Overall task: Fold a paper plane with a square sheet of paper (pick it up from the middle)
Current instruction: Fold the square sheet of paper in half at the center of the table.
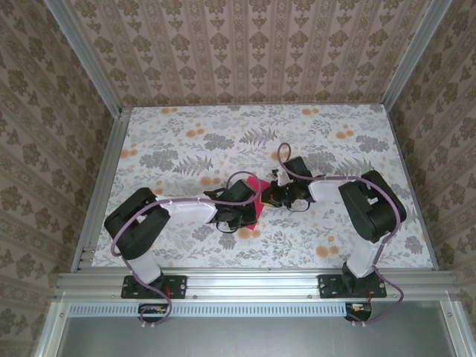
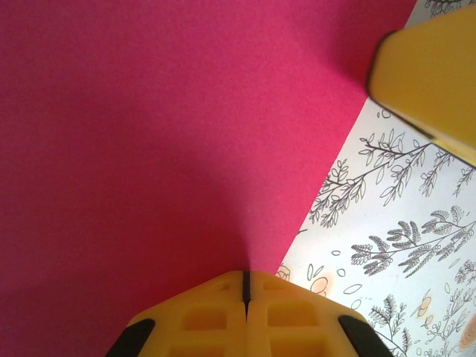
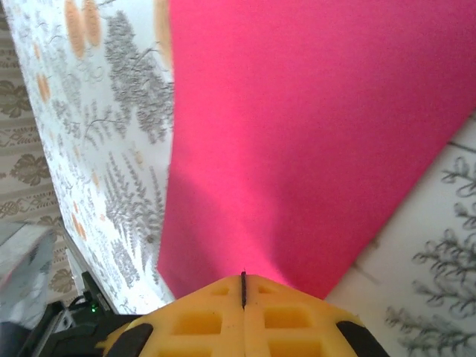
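Magenta-red paper, the square sheet of paper (image 2: 163,134), is pinched at its near edge by the left gripper (image 2: 245,277), whose yellow jaws are pressed together. Another edge is clamped likewise by the right gripper (image 3: 243,278). Beyond both, the floral tablecloth (image 2: 401,245) is seen.

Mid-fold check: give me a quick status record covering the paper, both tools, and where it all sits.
paper: thin magenta-red paper sheet, smooth, no crease visible in the wrist views
left tool: shut, pinching the sheet near one edge
right tool: shut, pinching the sheet near one edge
location: mid-table between both arms, over the floral-patterned table
plane shape: not yet formed
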Tool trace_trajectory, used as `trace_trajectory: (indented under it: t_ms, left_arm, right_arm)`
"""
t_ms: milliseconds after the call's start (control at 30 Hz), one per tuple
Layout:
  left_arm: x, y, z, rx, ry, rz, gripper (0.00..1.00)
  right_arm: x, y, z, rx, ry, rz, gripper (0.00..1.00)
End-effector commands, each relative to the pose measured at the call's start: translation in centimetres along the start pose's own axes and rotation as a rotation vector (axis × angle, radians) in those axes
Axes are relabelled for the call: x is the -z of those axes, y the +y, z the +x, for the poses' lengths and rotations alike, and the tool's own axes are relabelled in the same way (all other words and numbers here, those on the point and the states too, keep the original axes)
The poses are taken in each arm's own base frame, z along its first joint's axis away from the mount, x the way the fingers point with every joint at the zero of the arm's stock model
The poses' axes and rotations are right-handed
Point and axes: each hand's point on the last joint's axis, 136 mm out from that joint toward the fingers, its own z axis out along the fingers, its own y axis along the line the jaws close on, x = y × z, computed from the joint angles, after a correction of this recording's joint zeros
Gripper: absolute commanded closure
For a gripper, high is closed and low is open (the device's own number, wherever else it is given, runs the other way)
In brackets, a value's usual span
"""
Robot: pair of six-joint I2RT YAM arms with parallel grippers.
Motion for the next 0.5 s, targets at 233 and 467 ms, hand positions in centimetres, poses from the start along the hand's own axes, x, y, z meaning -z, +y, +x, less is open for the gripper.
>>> trace_trajectory:
  t_ms: [233, 467]
  left_arm:
    - [-1.0, 1.6, 0.9, 0.015, 0.037, -0.062, 0.95]
    - [-1.1, 2.0, 1.2, 0.022, 0.05, -0.086, 0.95]
  right_arm:
    - [-0.9, -1.0, 2.8, -0.002, 0.071, 0.031, 0.94]
    - [-1.7, -1.7, 2.3, 0.006, 0.078, 0.062, 0.94]
